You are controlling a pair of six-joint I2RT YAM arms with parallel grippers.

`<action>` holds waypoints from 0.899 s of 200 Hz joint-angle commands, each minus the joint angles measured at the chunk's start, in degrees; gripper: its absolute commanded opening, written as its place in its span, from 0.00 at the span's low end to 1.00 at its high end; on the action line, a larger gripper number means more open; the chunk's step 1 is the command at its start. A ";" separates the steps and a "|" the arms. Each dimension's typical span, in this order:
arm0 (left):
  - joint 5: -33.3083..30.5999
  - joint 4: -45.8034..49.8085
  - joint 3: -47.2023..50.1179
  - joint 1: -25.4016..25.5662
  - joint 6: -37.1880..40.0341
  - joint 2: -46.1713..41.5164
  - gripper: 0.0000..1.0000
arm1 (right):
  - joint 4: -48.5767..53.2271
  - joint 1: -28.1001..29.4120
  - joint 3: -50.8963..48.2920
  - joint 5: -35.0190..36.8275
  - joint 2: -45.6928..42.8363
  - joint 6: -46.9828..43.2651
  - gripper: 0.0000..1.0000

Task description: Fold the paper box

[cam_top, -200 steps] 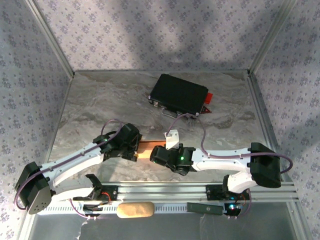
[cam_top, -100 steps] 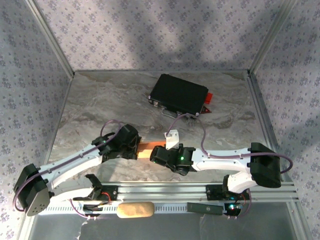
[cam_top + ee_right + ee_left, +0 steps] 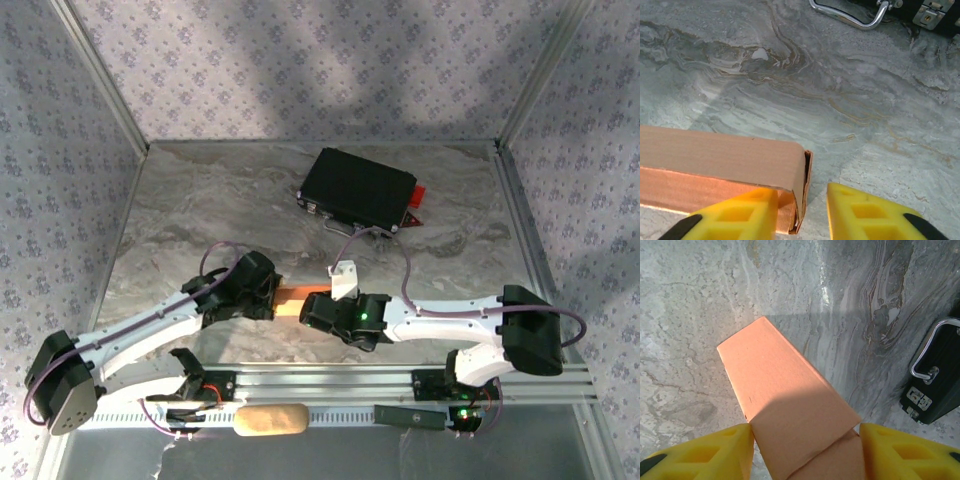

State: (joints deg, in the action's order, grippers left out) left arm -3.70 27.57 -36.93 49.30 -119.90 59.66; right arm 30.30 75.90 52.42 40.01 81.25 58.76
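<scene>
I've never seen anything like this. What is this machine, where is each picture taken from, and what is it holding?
These are two robot arms bolted at the near edge of a marble-patterned table. The wide picture looks down from above and behind them, with the left arm on the left and the right arm on the right. The other two pictures come from small cameras on the wrists, so each shows its own yellow fingers. Between the arms lies the paper box, long and made of salmon-tan cardboard. The left gripper is closed on its two sides. The right gripper stands open at the box's other end. Farther back lies a black case with metal latches.
</scene>
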 commanded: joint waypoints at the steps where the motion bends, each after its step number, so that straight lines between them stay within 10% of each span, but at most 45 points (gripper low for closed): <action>1: -1.94 3.54 0.86 0.66 -7.23 -0.35 0.55 | 2.69 0.65 1.65 -0.75 -2.75 0.68 0.42; 74: -3.50 5.38 0.61 1.24 -8.42 -1.30 0.55 | 3.71 1.91 1.50 -4.47 -11.36 7.87 0.60; 180: -4.95 6.23 0.45 1.68 -8.77 -2.26 0.54 | -15.98 -9.26 -17.44 -25.62 -33.93 47.98 0.93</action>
State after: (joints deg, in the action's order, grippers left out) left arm -7.07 30.20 -36.58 50.39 -119.90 57.74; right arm 22.74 68.47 39.42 21.65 49.43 93.78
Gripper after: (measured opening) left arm 0.543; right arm 0.928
